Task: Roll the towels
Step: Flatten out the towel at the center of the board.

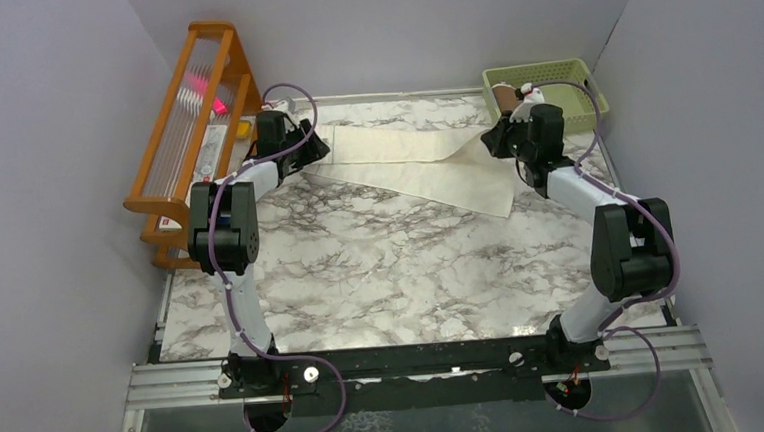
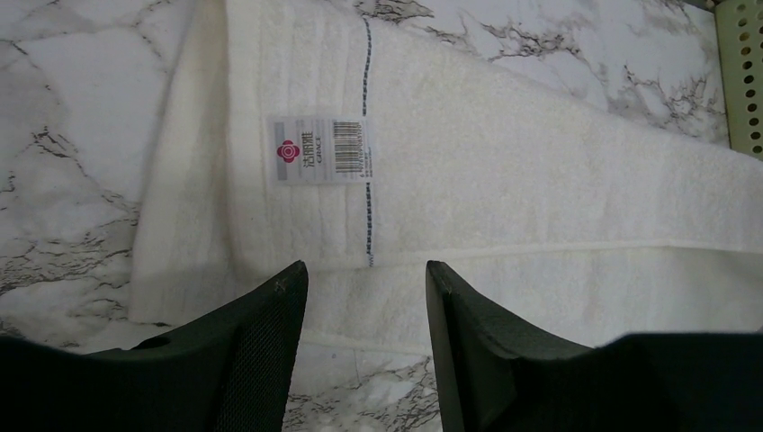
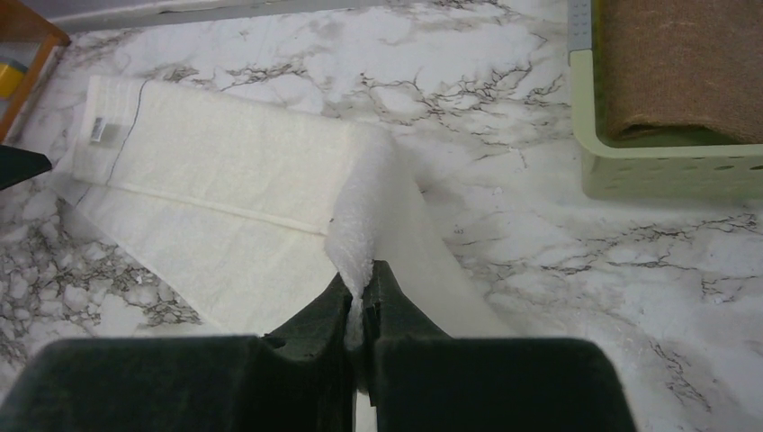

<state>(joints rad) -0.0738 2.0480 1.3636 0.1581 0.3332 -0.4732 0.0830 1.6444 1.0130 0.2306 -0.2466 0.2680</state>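
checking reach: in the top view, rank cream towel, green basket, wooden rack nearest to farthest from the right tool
1. cream towel, pinched in the right tool
2. green basket, just behind it, far right
3. wooden rack, far left

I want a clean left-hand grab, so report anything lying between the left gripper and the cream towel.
Nothing visible: the left gripper hangs open over the cream towel, near its label.

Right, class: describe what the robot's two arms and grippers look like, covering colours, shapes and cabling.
Both the left arm and right arm have white tubular links joined by chunky black joint housings. A thin purple cable loops along each. The left gripper and right gripper are matt black, each with two wedge-shaped fingers tapering to blunt tips.
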